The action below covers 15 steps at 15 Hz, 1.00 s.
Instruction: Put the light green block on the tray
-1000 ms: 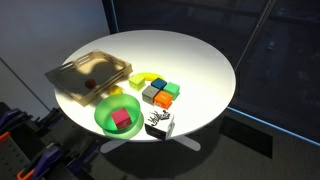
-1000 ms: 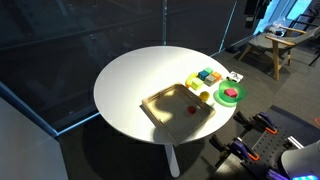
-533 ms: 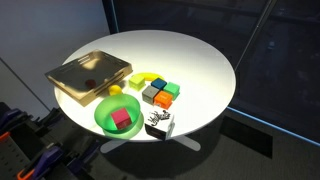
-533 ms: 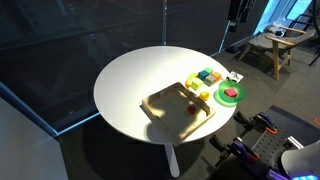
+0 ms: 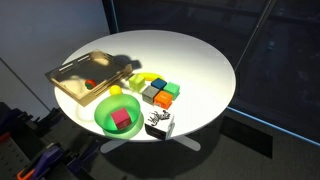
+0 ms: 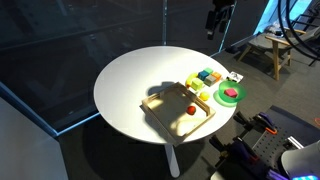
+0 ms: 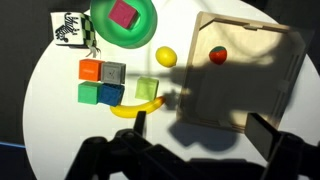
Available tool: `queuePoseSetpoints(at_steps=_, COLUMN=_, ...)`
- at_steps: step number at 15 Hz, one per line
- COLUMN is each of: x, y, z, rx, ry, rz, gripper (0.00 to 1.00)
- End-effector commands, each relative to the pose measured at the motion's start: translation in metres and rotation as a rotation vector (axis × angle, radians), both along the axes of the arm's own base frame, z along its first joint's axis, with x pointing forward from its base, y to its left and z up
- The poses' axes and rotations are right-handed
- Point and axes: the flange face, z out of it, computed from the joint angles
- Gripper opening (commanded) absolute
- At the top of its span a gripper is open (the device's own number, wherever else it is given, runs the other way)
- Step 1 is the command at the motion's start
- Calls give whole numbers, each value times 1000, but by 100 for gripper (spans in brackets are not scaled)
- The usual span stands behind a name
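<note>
In the wrist view the light green block (image 7: 147,88) sits on the white table between a grey block (image 7: 113,73) and the tray (image 7: 262,100), just above a banana (image 7: 135,108). The light-wood tray holds a small red fruit (image 7: 218,55). My gripper (image 7: 203,128) is open and empty, high above the table, with its fingers framing the tray's near edge. In an exterior view the gripper (image 6: 218,19) hangs far above the table's back edge. The tray shows in both exterior views (image 5: 85,75) (image 6: 168,108).
A bright green bowl (image 7: 124,22) holds a magenta block. Orange (image 7: 90,70), dark green (image 7: 90,94) and blue (image 7: 110,95) blocks cluster left of the light green one. A lemon (image 7: 166,57) and a zebra-patterned block (image 7: 68,25) lie nearby.
The gripper has come further into the exterior view from the top, moving toward the table. Its shadow now falls across the tray.
</note>
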Motion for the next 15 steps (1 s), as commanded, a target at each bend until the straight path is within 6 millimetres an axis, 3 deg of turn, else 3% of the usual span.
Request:
queuePoseSetpoints(at_steps=1, x=30, y=-7, z=-18, rx=57, ry=-22, rz=-27, gripper=100)
queuePoseSetpoints(at_steps=8, x=71, y=-16, z=-76, rx=111, ry=-1, rz=-136, gripper=100)
queuePoseSetpoints(at_steps=15, x=87, y=-34, z=-114, rx=87, ry=35, rz=-210, gripper=100)
